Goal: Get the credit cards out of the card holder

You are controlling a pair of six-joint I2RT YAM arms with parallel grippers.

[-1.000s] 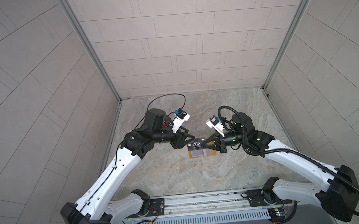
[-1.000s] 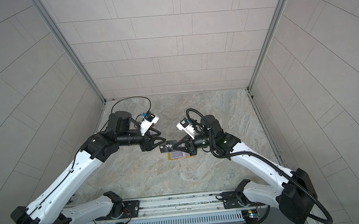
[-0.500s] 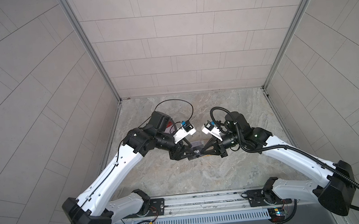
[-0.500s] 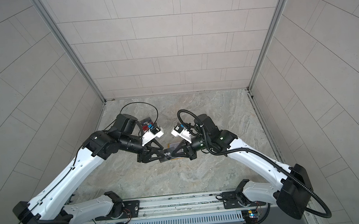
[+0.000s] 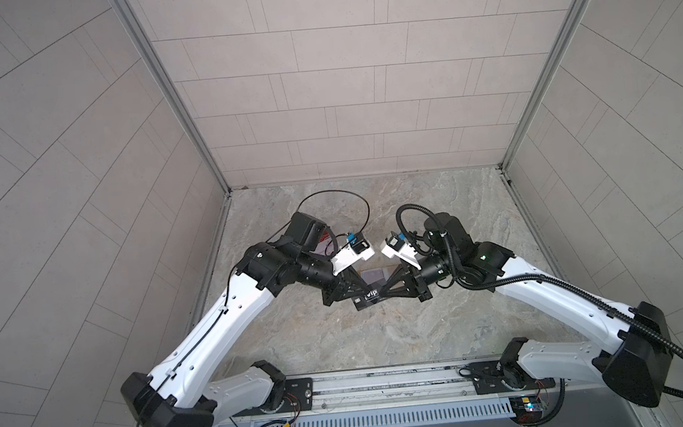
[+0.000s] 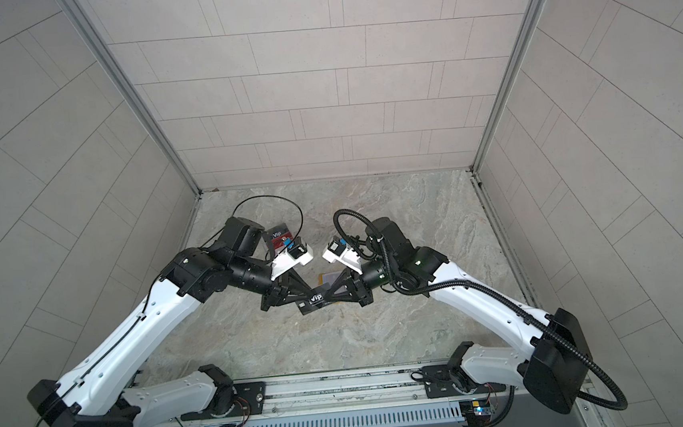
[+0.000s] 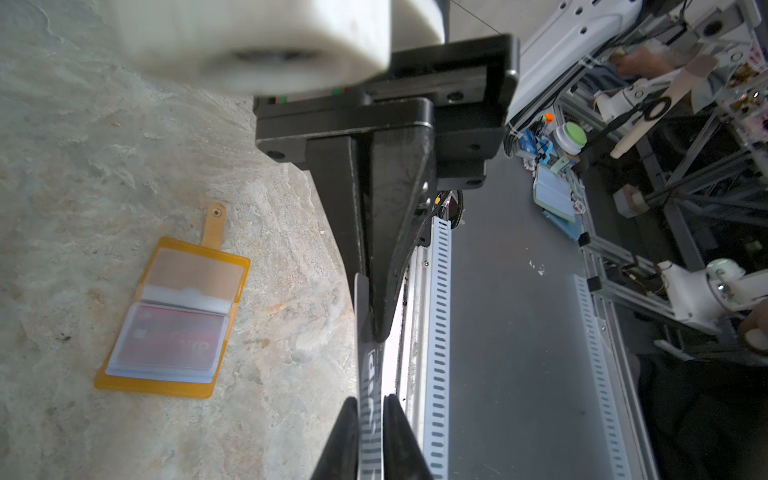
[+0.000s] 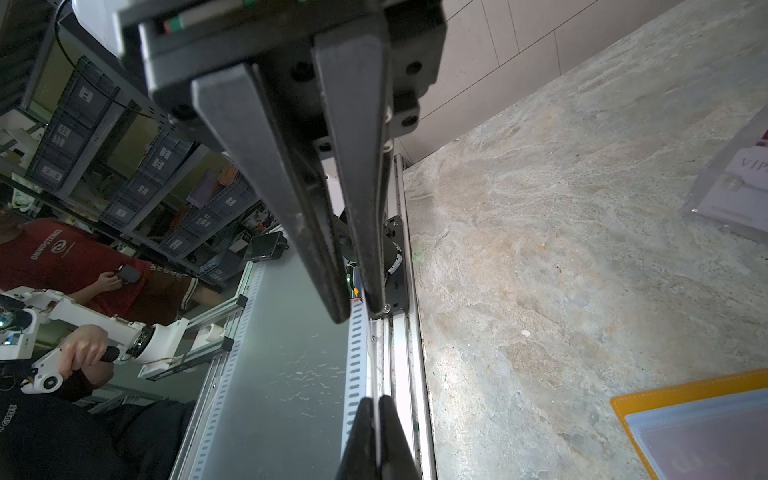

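Left end effector (image 5: 358,300): narrow, jaws pressed flat on the left end of the black card. In the right wrist view its fingertips (image 8: 361,440) meet with only the card's thin edge between them.
Right end effector (image 5: 383,297): also narrow, clamped on the card's right end, its tips facing the left one's tips and close to them.
Black card (image 5: 369,298): has white "Vip" lettering and is held in the air between the two end effectors, above the middle of the bench, lettered face up. The left wrist view shows it edge-on.
Card holder (image 7: 174,316): mustard-yellow, lying open and flat on the bench with its strap tab stretched out. In both top views it shows just beyond the held card, mostly hidden by the end effectors.
Credit card (image 7: 170,343): red, inside the uppermost clear sleeve of the holder's sleeve stack. Neither end effector touches it.
Clear box (image 6: 278,238): on the far left part of the bench, behind the left wrist and apart from the holder. It has cards with Vip lettering inside.
Bench (image 5: 341,339): grey marbled surface.
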